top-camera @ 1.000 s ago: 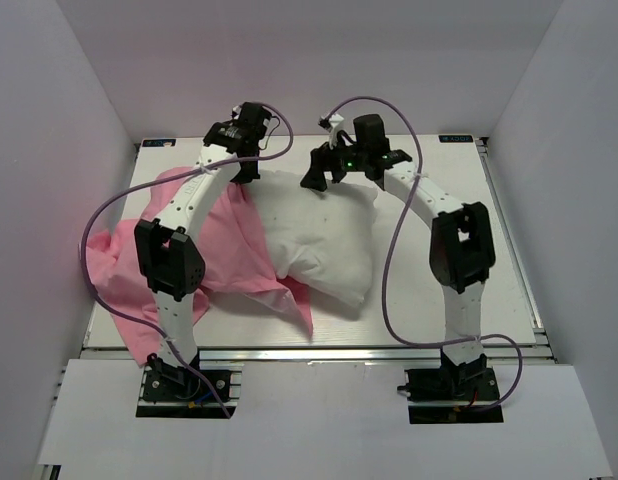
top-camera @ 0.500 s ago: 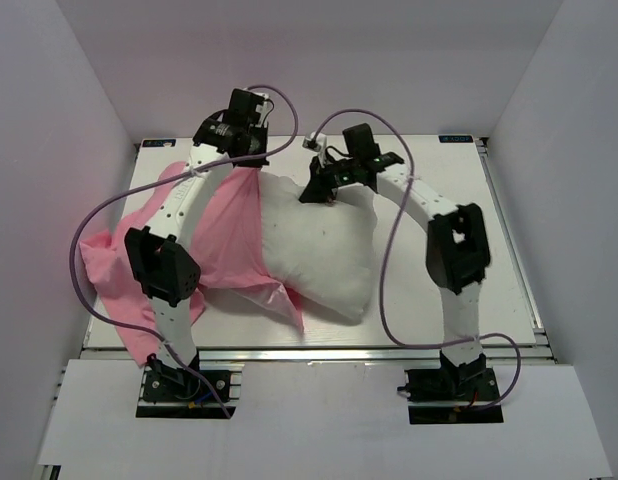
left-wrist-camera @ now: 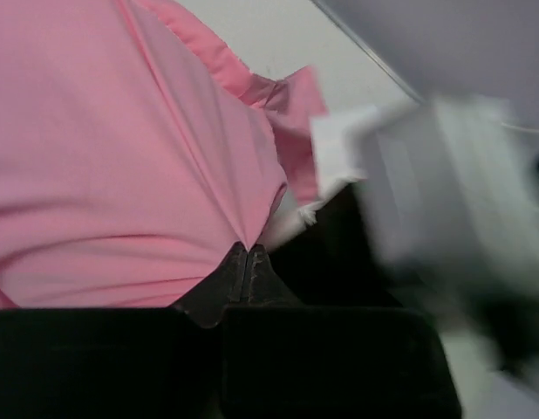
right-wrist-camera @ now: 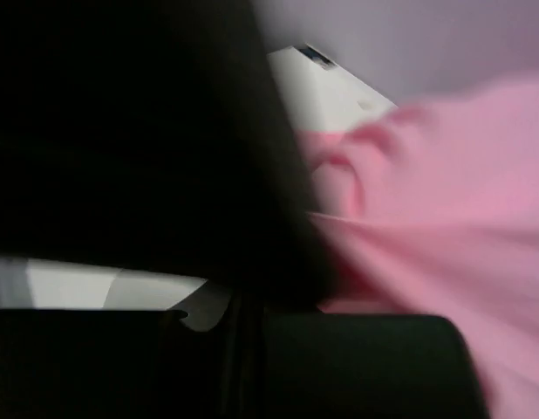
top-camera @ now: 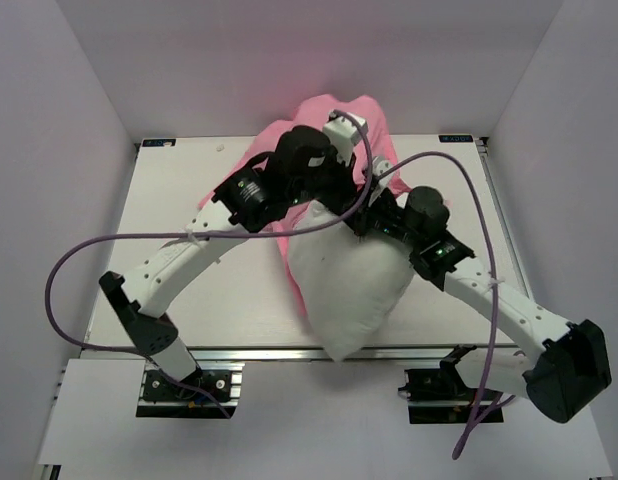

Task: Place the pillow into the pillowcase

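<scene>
— Pink cloth first: where is your pillowcase (top-camera: pixel 334 118)?
— Bunched and lifted over the far middle of the table (top-camera: pixel 189 200) (a thin pink strip also runs down the pillow's left side).
— And the pillow (top-camera: pixel 351 285)?
— It lies right of centre, its long side running toward you and its near end at the table's front edge. Its far end sits under the pink cloth, where your two arms meet.
— Left jaws?
— Clenched on the pillowcase. Your left wrist view shows the cloth drawn into the seam between the tips. The left arm (top-camera: pixel 189 255) reaches slantwise across the table to get there.
— Right jaws?
— Closed too. Your right wrist view is dark and smeared, with pink cloth just beside the tips, so you cannot tell whether any is pinched. The right arm (top-camera: pixel 499 305) stretches in from the near right corner to the pillow's far right shoulder.
— Anything else?
— A purple cable (top-camera: pixel 89 250) loops off the left arm.
</scene>
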Robot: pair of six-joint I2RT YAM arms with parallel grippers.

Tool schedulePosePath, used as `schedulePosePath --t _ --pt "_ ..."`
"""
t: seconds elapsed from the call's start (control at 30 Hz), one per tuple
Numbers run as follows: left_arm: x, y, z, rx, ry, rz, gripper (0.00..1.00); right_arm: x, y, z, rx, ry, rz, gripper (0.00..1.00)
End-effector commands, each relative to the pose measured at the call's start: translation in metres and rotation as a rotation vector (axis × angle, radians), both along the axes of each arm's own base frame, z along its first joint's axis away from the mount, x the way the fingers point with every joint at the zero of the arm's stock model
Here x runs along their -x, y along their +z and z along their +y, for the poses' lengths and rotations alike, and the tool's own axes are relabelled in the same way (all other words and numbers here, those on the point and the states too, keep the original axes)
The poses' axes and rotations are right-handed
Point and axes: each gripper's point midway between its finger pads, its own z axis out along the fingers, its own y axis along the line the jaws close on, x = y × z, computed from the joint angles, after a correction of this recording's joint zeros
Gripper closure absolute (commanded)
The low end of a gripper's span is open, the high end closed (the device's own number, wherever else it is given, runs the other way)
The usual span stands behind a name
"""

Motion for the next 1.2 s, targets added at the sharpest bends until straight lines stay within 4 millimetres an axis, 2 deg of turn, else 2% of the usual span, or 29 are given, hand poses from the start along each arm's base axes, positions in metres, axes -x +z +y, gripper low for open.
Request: schedulePosePath --t 0.0,0.03,0.07,0.17,0.2,0.23,0.27,0.37,0.4,0.43,0.47,0.5,0.53,0.6,0.63,0.7,0.73,0.77,0.8,0.87,0.9,1.0,1.1,1.13,1.17 --pt "0.084 0.061 -0.019 0.288 -0.224 0.018 1.00 -0.061 -0.066 -0.036 -0.028 -0.424 0.125 1.00" --pt "0.091 0.052 -0.017 0.297 -0.227 0.039 1.00 -0.067 -0.077 -0.047 -0.039 -0.502 0.134 1.00" --pt "0.097 0.034 -0.009 0.304 -0.207 0.083 1.00 -0.076 -0.093 -0.069 -0.044 -0.640 0.171 1.00" --pt "0.099 0.016 0.007 0.285 -0.151 0.116 1.00 -0.076 -0.148 -0.103 -0.055 -0.850 0.299 1.00" --pt "0.100 0.011 0.008 0.277 -0.150 0.120 1.00 -0.078 -0.145 -0.105 -0.082 -0.868 0.300 1.00" --pt "0.106 0.007 0.007 0.272 -0.177 0.136 1.00 -0.077 -0.152 -0.108 -0.097 -0.885 0.314 1.00" --pt "0.107 0.002 0.008 0.271 -0.178 0.150 1.00 -0.079 -0.148 -0.108 -0.141 -0.896 0.315 1.00" --pt "0.111 -0.040 0.007 0.196 -0.179 0.216 1.00 -0.075 -0.139 -0.095 -0.224 -0.838 0.322 1.00" --pt "0.110 -0.067 0.007 0.152 -0.164 0.258 1.00 -0.071 -0.136 -0.090 -0.238 -0.827 0.316 1.00" --pt "0.110 -0.080 0.007 0.138 -0.155 0.276 1.00 -0.066 -0.131 -0.089 -0.266 -0.828 0.312 1.00" --pt "0.109 -0.089 0.003 0.149 -0.153 0.284 1.00 -0.063 -0.134 -0.095 -0.272 -0.857 0.308 1.00" --pt "0.111 -0.119 0.005 0.112 -0.139 0.324 1.00 -0.057 -0.130 -0.091 -0.297 -0.846 0.302 1.00" --pt "0.111 -0.133 0.004 0.096 -0.134 0.346 1.00 -0.053 -0.125 -0.094 -0.340 -0.844 0.309 1.00" --pt "0.116 -0.162 0.005 0.063 -0.139 0.397 1.00 -0.046 -0.132 -0.102 -0.361 -0.856 0.321 1.00" --pt "0.120 -0.169 0.004 0.061 -0.156 0.413 1.00 -0.044 -0.135 -0.103 -0.366 -0.858 0.330 1.00" --pt "0.137 -0.172 -0.006 0.110 -0.260 0.449 1.00 -0.040 -0.147 -0.106 -0.352 -0.865 0.351 1.00" --pt "0.144 -0.187 -0.005 0.102 -0.283 0.488 1.00 -0.038 -0.150 -0.105 -0.363 -0.863 0.374 1.00" --pt "0.147 -0.184 -0.013 0.148 -0.311 0.494 1.00 -0.036 -0.154 -0.104 -0.363 -0.854 0.386 1.00" --pt "0.159 -0.184 -0.018 0.171 -0.381 0.528 1.00 -0.035 -0.161 -0.103 -0.352 -0.853 0.396 1.00" --pt "0.170 -0.194 -0.028 0.193 -0.462 0.569 1.00 -0.034 -0.169 -0.102 -0.346 -0.857 0.417 1.00" --pt "0.181 -0.190 -0.033 0.204 -0.528 0.590 1.00 -0.033 -0.174 -0.101 -0.328 -0.856 0.421 1.00" --pt "0.189 -0.197 -0.046 0.177 -0.578 0.611 1.00 -0.033 -0.182 -0.093 -0.293 -0.830 0.431 1.00" --pt "0.175 -0.193 -0.048 0.142 -0.503 0.587 0.98 -0.034 -0.184 -0.087 -0.248 -0.804 0.426 1.00" --pt "0.157 -0.196 -0.047 0.115 -0.404 0.538 0.91 -0.037 -0.178 -0.086 -0.251 -0.810 0.425 1.00" --pt "0.148 -0.192 -0.042 0.071 -0.342 0.526 0.82 -0.036 -0.182 -0.089 -0.224 -0.830 0.437 1.00"
